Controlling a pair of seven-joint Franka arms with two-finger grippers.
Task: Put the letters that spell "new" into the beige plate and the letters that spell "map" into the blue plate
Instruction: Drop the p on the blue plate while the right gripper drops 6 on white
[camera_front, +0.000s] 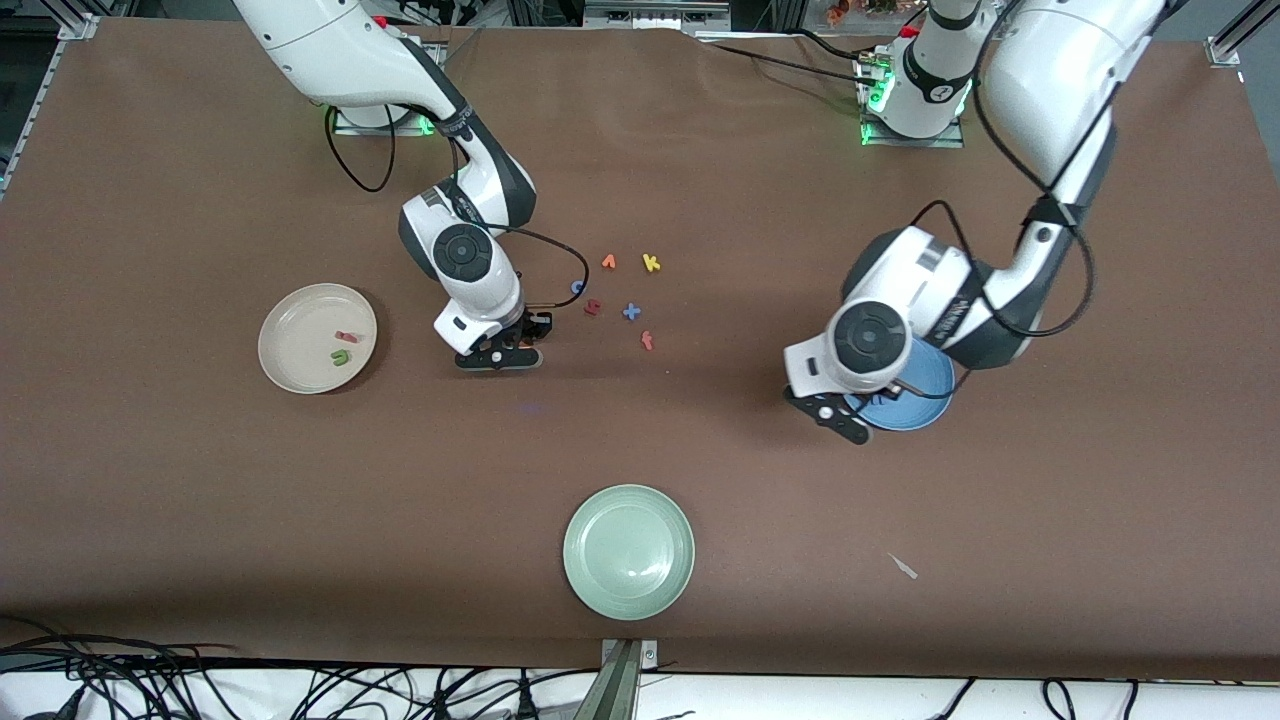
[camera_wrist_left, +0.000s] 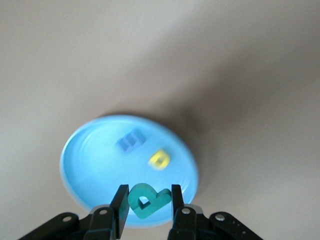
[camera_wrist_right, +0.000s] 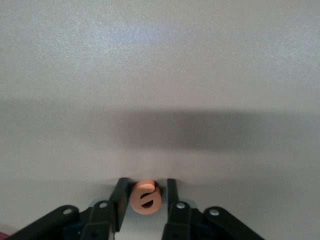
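Clamping the teal p (camera_wrist_left: 146, 201) above the blue plate (camera_wrist_left: 85, 150) for release, the left jaws are still moving; the right jaws pinch the orange e (camera_wrist_right: 145, 197) off the bench, bound for the beige plate (camera_front: 300, 310).

Was robotics lab: two Franka arms (camera_front: 470, 250) bolted at brown-covered bench (camera_front: 200, 480), aluminium framing (camera_front: 75, 25) at corners, loose cables (camera_front: 200, 685) along edge.
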